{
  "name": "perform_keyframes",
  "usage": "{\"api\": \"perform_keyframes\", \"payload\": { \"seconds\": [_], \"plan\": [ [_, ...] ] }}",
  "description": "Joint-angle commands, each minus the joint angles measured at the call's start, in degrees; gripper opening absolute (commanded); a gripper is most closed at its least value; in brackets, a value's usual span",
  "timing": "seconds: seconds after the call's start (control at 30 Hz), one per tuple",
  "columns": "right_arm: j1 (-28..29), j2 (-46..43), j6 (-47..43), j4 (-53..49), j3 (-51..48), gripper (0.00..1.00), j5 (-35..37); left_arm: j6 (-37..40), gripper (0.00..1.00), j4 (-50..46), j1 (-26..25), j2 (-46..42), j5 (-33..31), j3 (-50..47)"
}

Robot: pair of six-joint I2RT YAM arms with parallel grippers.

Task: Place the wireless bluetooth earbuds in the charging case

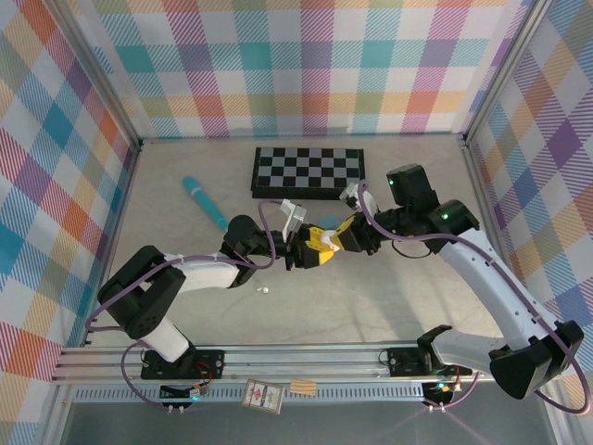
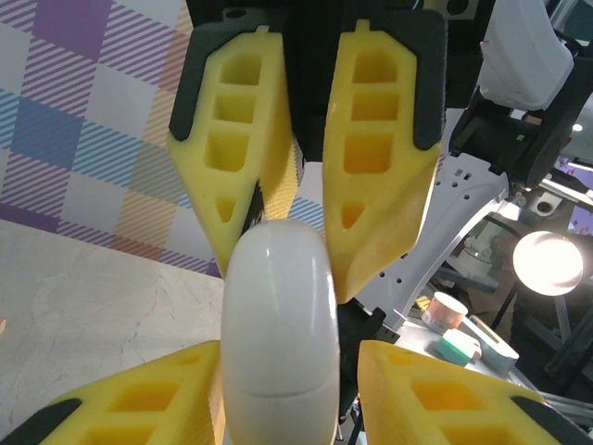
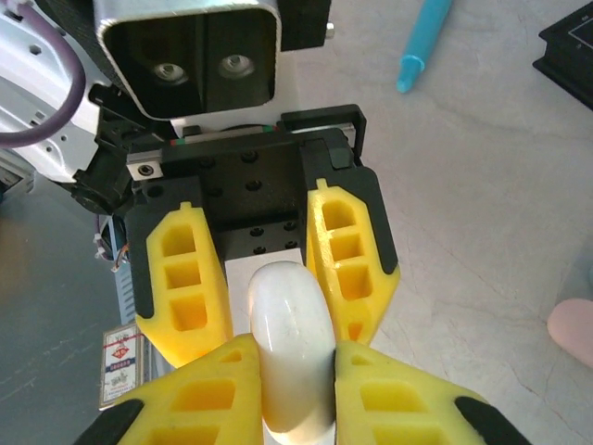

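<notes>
Both grippers meet above the middle of the table around one white pebble-like charging case point(image 3: 287, 297); its lid looks closed along a thin seam. My right gripper point(image 3: 292, 345) is shut on the case, both yellow pads pressed to its sides. My left gripper point(image 2: 289, 350) straddles the case's point(image 2: 278, 306) other end: one finger point(image 2: 139, 399) touches it, while the other finger point(image 2: 445, 399) stands a small gap off. In the top view the left gripper point(image 1: 313, 250) and right gripper point(image 1: 332, 243) face each other tip to tip. A tiny white earbud point(image 1: 263, 290) lies on the table near the left arm.
A teal pen-like stick point(image 1: 204, 204) lies at the back left. A folded chessboard point(image 1: 308, 171) sits against the back wall. A pale blue object point(image 1: 326, 221) rests just behind the grippers, and a pink rounded object point(image 3: 573, 329) lies on the table beside them.
</notes>
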Motion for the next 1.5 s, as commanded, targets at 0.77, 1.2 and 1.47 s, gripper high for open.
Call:
{"api": "perform_keyframes", "payload": {
  "seconds": [0.77,1.2,1.47],
  "plan": [
    [0.27,-1.09,6.55,5.57,1.08,0.45,14.30,5.01,0.07,3.04,0.41,-2.13,1.47,-1.36],
    [-8.57,-7.31,26.82,21.85,-7.49,0.63,11.94,23.75,0.03,2.82,1.12,-4.09,-5.87,-8.57],
    [-17.06,-3.31,51.32,15.36,-16.30,0.63,25.68,33.66,0.01,-3.22,1.82,-7.06,-10.86,-10.90]
  ]
}}
